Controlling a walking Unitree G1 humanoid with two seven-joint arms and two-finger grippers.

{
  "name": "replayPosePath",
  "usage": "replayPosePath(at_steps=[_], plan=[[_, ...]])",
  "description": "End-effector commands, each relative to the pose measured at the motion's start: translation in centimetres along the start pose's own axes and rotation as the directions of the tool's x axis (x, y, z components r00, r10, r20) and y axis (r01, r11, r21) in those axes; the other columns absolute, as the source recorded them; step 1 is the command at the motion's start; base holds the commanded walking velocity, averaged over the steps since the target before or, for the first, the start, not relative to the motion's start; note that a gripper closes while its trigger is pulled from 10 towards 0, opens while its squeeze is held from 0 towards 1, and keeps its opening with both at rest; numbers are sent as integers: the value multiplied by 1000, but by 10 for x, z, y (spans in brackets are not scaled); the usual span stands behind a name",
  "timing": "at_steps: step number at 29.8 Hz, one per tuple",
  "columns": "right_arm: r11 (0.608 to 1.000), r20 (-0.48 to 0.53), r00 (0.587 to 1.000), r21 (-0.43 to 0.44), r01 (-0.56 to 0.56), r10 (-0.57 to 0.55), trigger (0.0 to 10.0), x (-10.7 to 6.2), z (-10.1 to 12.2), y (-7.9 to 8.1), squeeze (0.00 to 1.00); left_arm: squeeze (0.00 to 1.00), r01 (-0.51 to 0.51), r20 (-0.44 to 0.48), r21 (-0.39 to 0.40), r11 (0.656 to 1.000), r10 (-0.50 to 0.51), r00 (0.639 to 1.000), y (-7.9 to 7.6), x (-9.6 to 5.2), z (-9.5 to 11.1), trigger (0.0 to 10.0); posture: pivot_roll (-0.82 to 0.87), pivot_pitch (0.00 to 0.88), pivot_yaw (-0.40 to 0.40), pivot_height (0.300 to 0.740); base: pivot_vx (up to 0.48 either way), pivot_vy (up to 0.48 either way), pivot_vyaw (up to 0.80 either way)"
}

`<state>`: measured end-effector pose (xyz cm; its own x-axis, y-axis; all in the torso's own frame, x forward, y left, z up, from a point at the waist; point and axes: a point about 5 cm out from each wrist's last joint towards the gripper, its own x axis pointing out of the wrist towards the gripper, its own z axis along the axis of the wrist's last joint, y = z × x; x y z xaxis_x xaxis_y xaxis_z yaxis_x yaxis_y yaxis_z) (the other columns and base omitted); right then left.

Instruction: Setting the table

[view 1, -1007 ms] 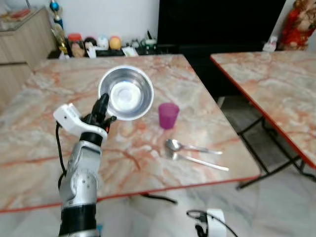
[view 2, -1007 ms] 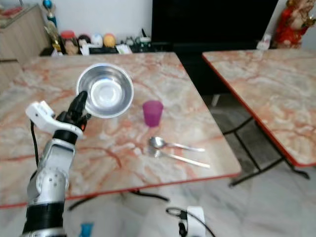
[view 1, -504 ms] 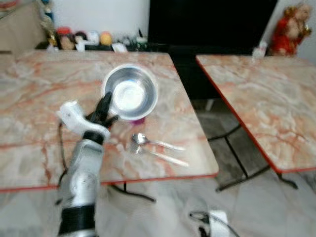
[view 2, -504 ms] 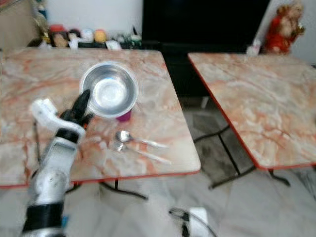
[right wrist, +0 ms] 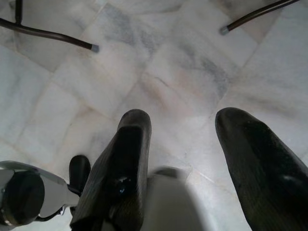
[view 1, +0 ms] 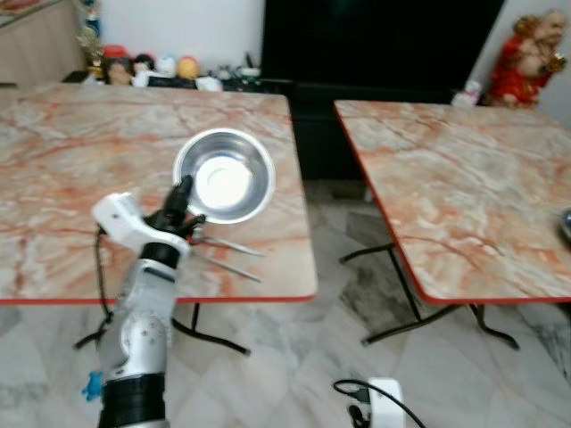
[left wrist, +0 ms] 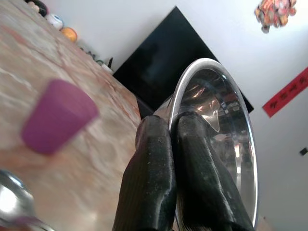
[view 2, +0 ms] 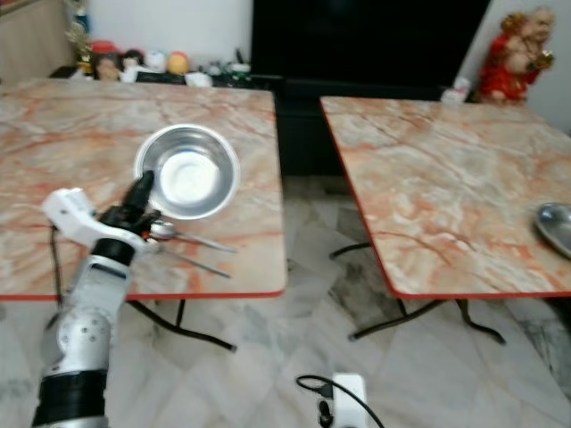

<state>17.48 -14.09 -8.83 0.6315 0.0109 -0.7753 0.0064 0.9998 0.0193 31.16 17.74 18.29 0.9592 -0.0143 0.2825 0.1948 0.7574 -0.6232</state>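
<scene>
Steel bowl rim sits pinched in left gripper jaws; right gripper jaws spread.

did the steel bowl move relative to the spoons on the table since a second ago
Yes. The steel bowl, held by the left gripper, was up and left of the spoons before; now it hangs right over their bowl ends.

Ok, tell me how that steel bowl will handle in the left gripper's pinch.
The steel bowl looks thin, so probably light. The left gripper pinches only its rim, and the polished metal looks slippery, so it may swing or slide. It should stay rigid, not flex.
</scene>
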Motion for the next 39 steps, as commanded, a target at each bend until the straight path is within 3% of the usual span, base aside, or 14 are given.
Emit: replayPosePath(at_steps=[1, 12, 15, 32, 39], plan=[[1000, -12, 1000, 2, 25, -25, 10000, -1, -3, -9, 0, 0, 43, -6, 0, 999, -43, 999, -12, 3, -2, 10000, 132, 0, -58, 728, 0, -472, 0], [999, -11, 1000, -41, 16, -17, 10000, -1, -2, -9, 0, 0, 46, -19, 1, 999, -46, 999, -13, 3, -6, 10000, 128, 0, -56, 728, 0, -472, 197], [1000, -16, 1000, 4, 17, -17, 10000, -1, -4, -8, 0, 0, 44, -23, 4, 999, -44, 999, -13, 3, -7, 10000, 127, 0, -57, 728, 0, -472, 267], [1000, -21, 1000, 0, 18, -18, 10000, -2, -8, -7, 0, 0, 48, -44, 8, 999, -48, 998, -9, -1, -11, 10000, 124, 0, -51, 728, 0, -472, 0], [1000, -14, 1000, 5, 23, -23, 10000, -2, -7, -6, 0, 0, 134, -134, 138, 981, -116, 984, -3, -2, -8, 10000, 121, 0, -35, 728, 0, -472, 0]])
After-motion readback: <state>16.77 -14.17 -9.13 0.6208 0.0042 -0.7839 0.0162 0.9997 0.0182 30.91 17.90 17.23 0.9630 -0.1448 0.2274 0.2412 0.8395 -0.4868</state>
